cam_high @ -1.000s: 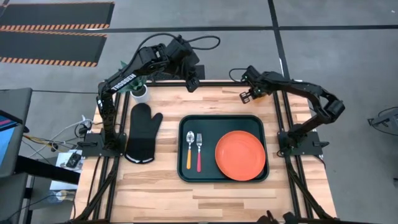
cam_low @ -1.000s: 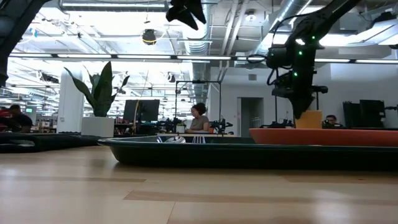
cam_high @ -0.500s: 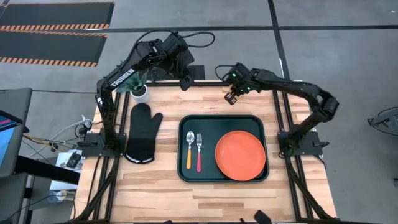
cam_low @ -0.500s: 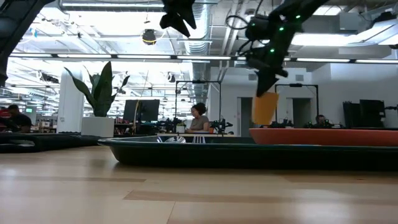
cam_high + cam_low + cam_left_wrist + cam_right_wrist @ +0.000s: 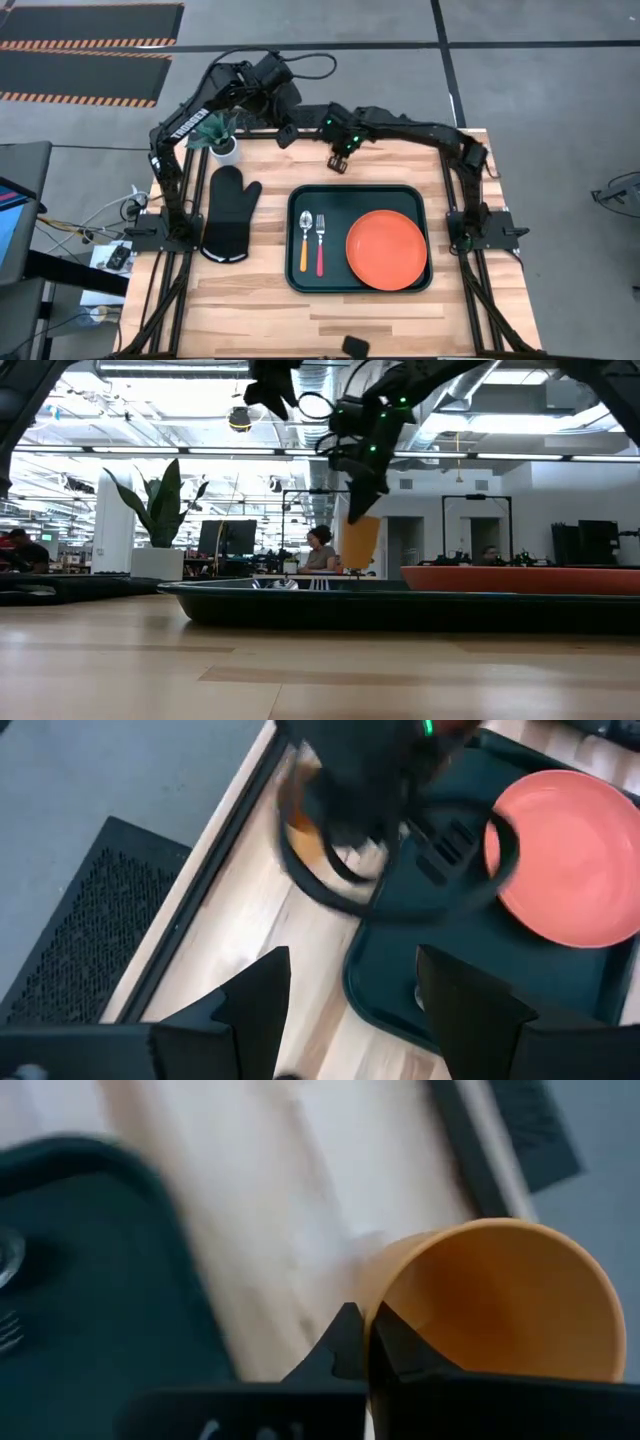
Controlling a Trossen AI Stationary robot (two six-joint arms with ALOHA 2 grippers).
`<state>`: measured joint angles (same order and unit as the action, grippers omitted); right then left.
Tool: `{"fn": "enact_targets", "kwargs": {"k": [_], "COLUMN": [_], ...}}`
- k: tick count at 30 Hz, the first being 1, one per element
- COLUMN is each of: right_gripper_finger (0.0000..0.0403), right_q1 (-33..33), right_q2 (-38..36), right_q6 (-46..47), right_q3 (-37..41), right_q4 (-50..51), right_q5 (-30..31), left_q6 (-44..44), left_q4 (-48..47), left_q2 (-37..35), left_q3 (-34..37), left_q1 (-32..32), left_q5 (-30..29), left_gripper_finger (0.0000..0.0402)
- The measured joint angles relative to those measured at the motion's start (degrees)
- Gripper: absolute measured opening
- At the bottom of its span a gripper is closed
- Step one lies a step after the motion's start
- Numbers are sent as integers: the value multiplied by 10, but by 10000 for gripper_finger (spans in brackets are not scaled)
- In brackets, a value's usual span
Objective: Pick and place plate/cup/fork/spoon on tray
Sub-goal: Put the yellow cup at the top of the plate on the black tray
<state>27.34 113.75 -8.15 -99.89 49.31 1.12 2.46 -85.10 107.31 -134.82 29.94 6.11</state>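
High view, left to right: black oven mitt (image 5: pixel 229 214) lay flat on the wooden counter (image 5: pixel 260 300), left of the tray (image 5: pixel 358 198), with a small potted plant (image 5: pixel 222 140) at the counter's far left corner. Left tool (image 5: pixel 284 133) hung over the counter's far edge, near the plant and well apart from the tray; its wrist view showed the two fingers (image 5: pixel 260 998) spread wide with nothing between them. Tray sat at counter centre. In its left part lay the spoon (image 5: pixel 305 243) and, just beside it on the right, the fork (image 5: pixel 320 245), both with metal ends toward the far edge. Plate (image 5: pixel 387 249) lay flat in the tray's right part. Right arm reached across from the right side; right tool (image 5: pixel 338 160) hung above the bare counter just beyond the tray's far rim, toward its left end. It held the cup (image 5: pixel 359 540) in the air, fingers (image 5: pixel 345 1345) pinched on the cup's rim. Low view showed the cup raised clear of the tray rim and apparently slightly tilted, though the angle was hard to judge. A person (image 5: pixel 321 550) sat in the room behind.
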Motion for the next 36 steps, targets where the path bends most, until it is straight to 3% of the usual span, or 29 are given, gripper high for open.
{"fn": "enact_targets", "kwargs": {"k": [7,17,22,31,36], "right_gripper_finger": [7,29,80,210,228], "right_q1": [-37,-44,-44,-39,-33], "right_q2": [48,54,50,-4,-88], "right_q6": [-24,-24,-24,11,37], "right_q3": [-6,-7,-6,-6,-6], "right_q4": [7,19,21,14,39], "right_q5": [-12,-18,-33,-42,-37], "left_q6": [-4,-14,-2,0,7], "left_q4": [-3,0,-1,8,61], "left_q2": [-45,-70,-70,-70,-71], "left_q3": [0,0,0,0,16], "left_q1": [14,29,29,39,64], "left_q5": [-8,-9,-7,-8,-3], "left_gripper_finger": [203,203,203,203,203]}}
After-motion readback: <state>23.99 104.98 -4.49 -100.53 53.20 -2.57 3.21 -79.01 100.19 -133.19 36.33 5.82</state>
